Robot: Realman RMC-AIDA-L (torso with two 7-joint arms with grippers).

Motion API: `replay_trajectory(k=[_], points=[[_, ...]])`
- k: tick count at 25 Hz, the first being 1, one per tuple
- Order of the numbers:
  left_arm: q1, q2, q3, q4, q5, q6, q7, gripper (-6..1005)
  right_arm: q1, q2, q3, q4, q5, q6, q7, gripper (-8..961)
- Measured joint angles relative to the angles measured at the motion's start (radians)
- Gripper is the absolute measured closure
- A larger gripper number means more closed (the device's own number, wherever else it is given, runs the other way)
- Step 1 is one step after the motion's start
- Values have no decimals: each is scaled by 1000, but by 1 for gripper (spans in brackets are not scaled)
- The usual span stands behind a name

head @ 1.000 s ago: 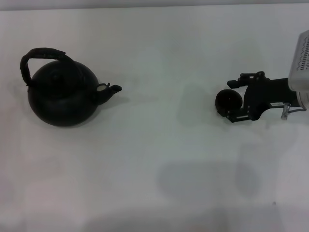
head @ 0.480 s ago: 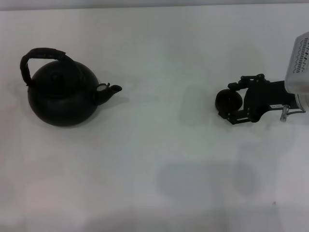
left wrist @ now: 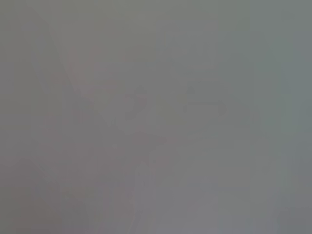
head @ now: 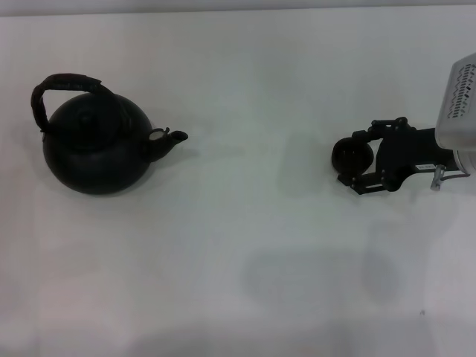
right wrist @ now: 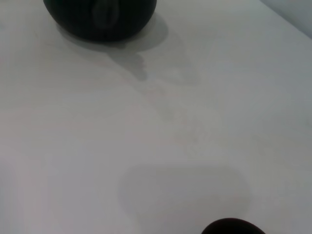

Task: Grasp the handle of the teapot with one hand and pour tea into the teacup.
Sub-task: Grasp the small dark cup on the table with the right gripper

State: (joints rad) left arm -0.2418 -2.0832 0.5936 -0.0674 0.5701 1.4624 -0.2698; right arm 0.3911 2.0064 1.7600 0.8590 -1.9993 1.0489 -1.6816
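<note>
The black teapot [head: 95, 145] stands at the left of the white table [head: 245, 82], its spout [head: 169, 138] pointing right. Its dark arched handle [head: 63, 83] rises over the lid. The tiny dark teacup [head: 349, 152] stands at the right. My right gripper [head: 355, 158] reaches in from the right edge, open, with one finger on each side of the teacup. In the right wrist view the teapot's lower body [right wrist: 100, 17] shows far off and the teacup's rim [right wrist: 231, 226] shows close by. My left gripper is out of view; the left wrist view shows only blank grey.
The white table surface [head: 253, 223] lies bare between teapot and teacup. Soft shadows fall on the near middle of the table [head: 297, 275]. The right arm's pale housing [head: 457, 104] stands at the right edge.
The right gripper has shifted slightly and its fingers have drawn a little closer around the teacup. Teapot and teacup have not moved.
</note>
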Motion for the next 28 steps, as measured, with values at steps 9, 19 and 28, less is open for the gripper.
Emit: replay_trajectory(k=[9,19,28], points=[[1,0,0,-2,2,2,0,387,1,0,-12,-2,0,-12,-1,162],[-4,0,0,-2,2,-1,0,388,4,0,-12,-2,8,-14,-1,219],[-8,3,0,0,2,-3,0,388,9,0,0,43,23,32,28,233]])
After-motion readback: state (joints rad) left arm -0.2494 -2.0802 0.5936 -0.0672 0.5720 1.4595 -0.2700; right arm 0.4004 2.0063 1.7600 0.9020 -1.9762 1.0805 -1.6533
